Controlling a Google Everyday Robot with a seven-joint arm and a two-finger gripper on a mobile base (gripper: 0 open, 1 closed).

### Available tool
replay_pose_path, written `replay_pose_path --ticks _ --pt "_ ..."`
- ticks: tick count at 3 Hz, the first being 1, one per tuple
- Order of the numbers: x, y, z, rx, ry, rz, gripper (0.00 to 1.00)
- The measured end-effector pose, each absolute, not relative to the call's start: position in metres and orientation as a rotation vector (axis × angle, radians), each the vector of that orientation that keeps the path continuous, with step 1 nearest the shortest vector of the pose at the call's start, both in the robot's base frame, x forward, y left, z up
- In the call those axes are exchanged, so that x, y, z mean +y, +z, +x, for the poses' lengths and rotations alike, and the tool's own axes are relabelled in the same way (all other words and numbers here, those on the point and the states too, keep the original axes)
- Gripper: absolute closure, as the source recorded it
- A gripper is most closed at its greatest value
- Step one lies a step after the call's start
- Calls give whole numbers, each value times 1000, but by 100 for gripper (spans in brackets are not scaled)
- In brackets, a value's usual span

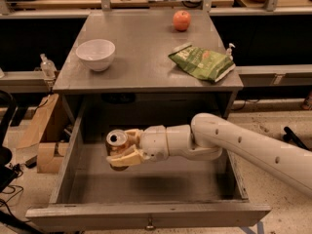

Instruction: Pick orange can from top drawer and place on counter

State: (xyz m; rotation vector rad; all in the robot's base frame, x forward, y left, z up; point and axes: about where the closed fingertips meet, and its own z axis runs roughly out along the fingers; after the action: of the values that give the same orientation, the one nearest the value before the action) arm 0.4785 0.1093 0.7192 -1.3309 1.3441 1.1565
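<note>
The orange can (116,142), orange-tan with a silver top and pull-tab, is upright between the fingers of my gripper (123,147). The gripper is shut on it and holds it above the floor of the open top drawer (146,212), in the drawer's left half, casting a shadow below. My white arm (234,143) reaches in from the right. The grey counter (141,57) lies above and behind the drawer.
On the counter stand a white bowl (96,54) at the left, a green chip bag (201,61) at the right and a red-orange apple (182,20) at the back. Cardboard boxes (44,130) sit on the floor left of the cabinet.
</note>
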Motion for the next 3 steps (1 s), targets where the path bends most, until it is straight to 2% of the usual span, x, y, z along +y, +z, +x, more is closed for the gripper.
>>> replay_pose_path --ticks 1,2,3 --pt "83 797 492 1348 1024 -1305 100" --pt "70 902 527 1400 835 -1302 100" --pt "78 957 567 1440 748 -1307 100"
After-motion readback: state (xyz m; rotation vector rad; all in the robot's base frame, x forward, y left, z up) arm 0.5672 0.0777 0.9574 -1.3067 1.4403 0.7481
